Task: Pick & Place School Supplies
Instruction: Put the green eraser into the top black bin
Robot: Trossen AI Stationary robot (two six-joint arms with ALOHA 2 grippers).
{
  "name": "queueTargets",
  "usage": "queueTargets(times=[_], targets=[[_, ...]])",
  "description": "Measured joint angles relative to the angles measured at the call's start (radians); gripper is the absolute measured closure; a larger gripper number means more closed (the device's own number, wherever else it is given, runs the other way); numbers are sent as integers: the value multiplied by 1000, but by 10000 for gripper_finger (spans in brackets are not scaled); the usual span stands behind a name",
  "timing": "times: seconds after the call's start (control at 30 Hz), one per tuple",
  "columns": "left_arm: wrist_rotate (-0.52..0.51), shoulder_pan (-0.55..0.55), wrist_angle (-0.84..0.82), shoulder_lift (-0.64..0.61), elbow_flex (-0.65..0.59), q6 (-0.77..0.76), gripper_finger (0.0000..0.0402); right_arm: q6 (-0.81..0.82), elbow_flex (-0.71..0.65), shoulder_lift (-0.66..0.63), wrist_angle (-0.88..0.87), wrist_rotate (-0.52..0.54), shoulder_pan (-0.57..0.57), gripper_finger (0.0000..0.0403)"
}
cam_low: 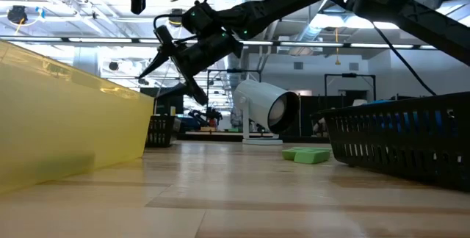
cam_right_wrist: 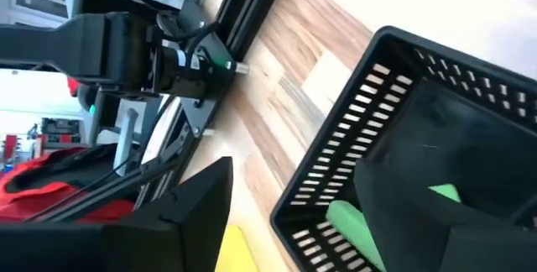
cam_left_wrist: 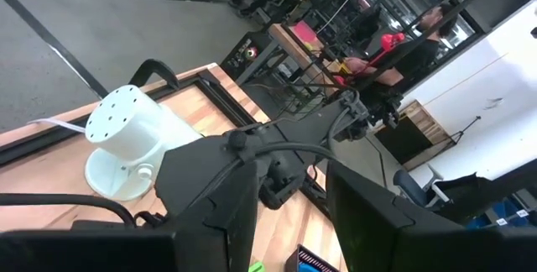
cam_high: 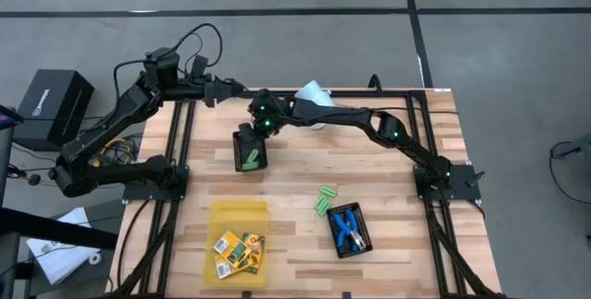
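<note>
My right gripper (cam_high: pixel 251 133) hangs open above the black mesh tray (cam_high: pixel 249 149) near the table's far side; in the right wrist view (cam_right_wrist: pixel 298 175) its fingers stand over the tray's rim. A light-green oblong piece (cam_high: pixel 251 159) lies inside that tray (cam_right_wrist: pixel 348 222). Two more green pieces (cam_high: pixel 324 199) lie flat on the table (cam_low: pixel 306 154). Orange-yellow boxes (cam_high: pixel 238 248) lie in the yellow tray (cam_high: pixel 238 216). Blue-handled tools (cam_high: pixel 346 228) lie in a second black mesh tray (cam_high: pixel 362 234). My left gripper (cam_high: pixel 235 88) waits open in the air at the far edge (cam_left_wrist: pixel 289 201).
A white spot lamp stands on its base at the table's far edge, just behind my right arm. Black frame rails (cam_high: pixel 180 133) run along the table's left and right sides. Bare wood (cam_high: pixel 388 161) lies between the trays.
</note>
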Motion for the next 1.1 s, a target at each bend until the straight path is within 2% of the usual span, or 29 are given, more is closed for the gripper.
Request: queueTargets(times=[0.27,0.4,0.57,0.83,1.1], targets=[[28,0,4,0,0,29,266,-35,2,-78,47,-32,-24,173],[29,0,5,0,0,37,266,-119,-1,-139,-47,-47,-48,187],[74,-15,8,11,0,89,266,-287,0,-244,-265,-53,-77,201],[79,-136,11,91,0,152,266,-506,-1,-427,-602,11,-137,207],[55,-334,47,305,0,166,266,-535,-1,-640,-774,64,-186,210]])
